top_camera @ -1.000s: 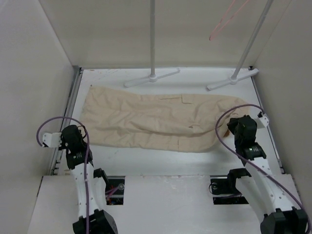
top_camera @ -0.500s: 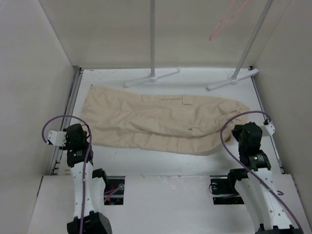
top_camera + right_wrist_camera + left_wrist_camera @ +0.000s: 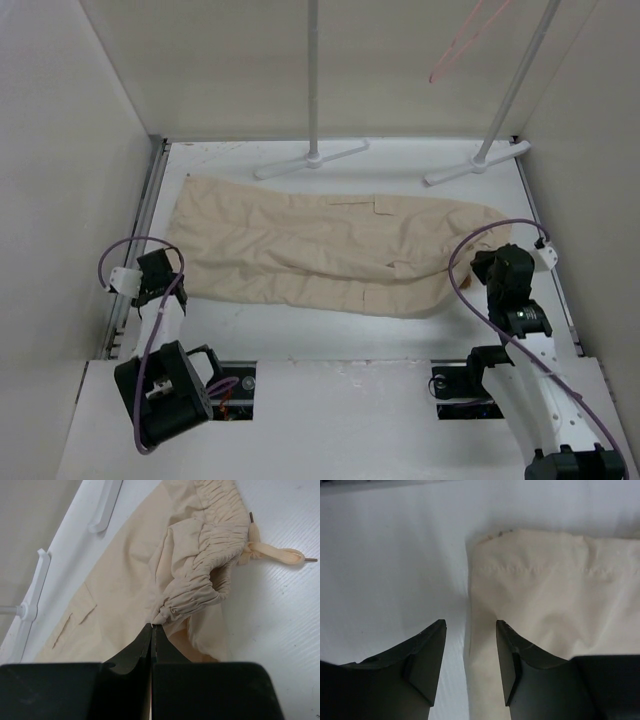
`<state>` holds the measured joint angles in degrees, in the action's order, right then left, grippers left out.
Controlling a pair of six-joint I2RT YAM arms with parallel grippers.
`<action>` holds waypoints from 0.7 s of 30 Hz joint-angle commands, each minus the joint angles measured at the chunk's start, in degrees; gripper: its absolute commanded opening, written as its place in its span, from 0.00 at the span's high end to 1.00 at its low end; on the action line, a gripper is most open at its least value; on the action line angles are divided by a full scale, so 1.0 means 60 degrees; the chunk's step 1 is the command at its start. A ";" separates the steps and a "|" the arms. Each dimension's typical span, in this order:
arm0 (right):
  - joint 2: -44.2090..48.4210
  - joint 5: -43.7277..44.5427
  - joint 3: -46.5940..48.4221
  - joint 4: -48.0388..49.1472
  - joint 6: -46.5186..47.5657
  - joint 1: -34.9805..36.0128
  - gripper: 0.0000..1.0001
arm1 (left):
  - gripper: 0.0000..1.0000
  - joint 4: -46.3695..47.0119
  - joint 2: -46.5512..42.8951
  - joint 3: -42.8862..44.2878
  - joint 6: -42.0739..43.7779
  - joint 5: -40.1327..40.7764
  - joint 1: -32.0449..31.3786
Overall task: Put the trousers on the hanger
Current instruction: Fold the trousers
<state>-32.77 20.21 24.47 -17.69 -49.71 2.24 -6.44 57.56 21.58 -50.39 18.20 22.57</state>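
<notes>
The beige trousers [image 3: 310, 250] lie flat across the table, legs to the left and waist to the right. My left gripper [image 3: 163, 283] is open at the near left leg hem; in the left wrist view the hem edge [image 3: 530, 575] runs between its jaws [image 3: 470, 630]. My right gripper [image 3: 483, 262] is shut on the gathered waistband [image 3: 200, 575], pinching a fold at its tips [image 3: 151, 626]. A drawstring [image 3: 275, 555] lies on the table beside it. The pink hanger [image 3: 455, 45] hangs high at the back right, far from both grippers.
Two grey-white rack poles [image 3: 313, 80] [image 3: 518, 85] rise from flat feet [image 3: 310, 160] [image 3: 478, 162] at the back of the table. White walls close in the left, right and back. A metal rail [image 3: 140, 230] runs along the left edge.
My left arm has folded back and its gripper has settled at the leg hem. My right gripper shifted slightly nearer, pulling the waist end with it.
</notes>
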 commanded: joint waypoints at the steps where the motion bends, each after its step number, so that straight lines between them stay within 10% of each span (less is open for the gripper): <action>1: -0.0001 -0.0028 0.0082 0.0664 0.0039 0.0058 0.98 | 0.59 0.0808 0.0628 0.0357 -0.0112 0.0280 0.0493; 11: -0.0206 0.0205 0.0170 0.0693 -0.0181 0.0672 0.99 | 0.67 0.3004 0.3165 0.0211 -0.0420 -0.0439 0.1007; 16: -0.0250 0.0412 0.0155 0.0825 -0.0210 0.0893 0.99 | 0.98 0.3182 0.3560 0.0372 -0.0391 -0.0630 0.0992; 21: -0.0207 0.0514 0.0199 0.0810 -0.0225 0.0952 0.99 | 1.00 0.2338 0.1270 0.0065 -0.0552 -0.0295 0.0993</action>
<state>-34.52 21.52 24.47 -15.99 -50.59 7.27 13.56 74.19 23.53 -52.88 15.53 28.51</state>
